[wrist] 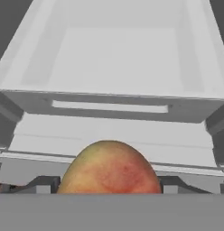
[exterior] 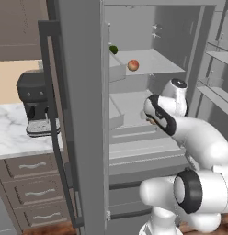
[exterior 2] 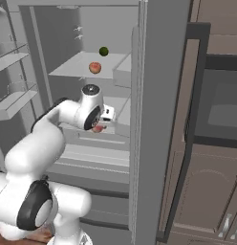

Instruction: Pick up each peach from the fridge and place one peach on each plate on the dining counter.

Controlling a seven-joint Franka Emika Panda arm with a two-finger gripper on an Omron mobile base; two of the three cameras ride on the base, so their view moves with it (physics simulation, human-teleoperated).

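Observation:
The fridge (exterior: 148,151) stands open with my arm reaching onto its middle shelf. One peach (exterior: 133,65) (exterior 2: 95,67), reddish-orange, rests on the upper shelf. A second peach (wrist: 109,167) (exterior 2: 98,128) sits between my fingertips, and the dark fingers (wrist: 41,185) press against both of its sides. My gripper (wrist: 109,187) (exterior 2: 104,119) is shut on this peach just above the pale middle shelf and drawer front. In the left base view my forearm hides the hand. The plates and the dining counter are out of view.
A small dark green round item (exterior: 114,49) (exterior 2: 103,51) lies at the back of the upper shelf. The grey fridge door (exterior: 79,114) with its dark handle stands at my left. A coffee machine (exterior: 35,103) sits on the marble worktop. Door racks (exterior 2: 15,103) and brown cabinets (exterior 2: 211,191) flank the opening.

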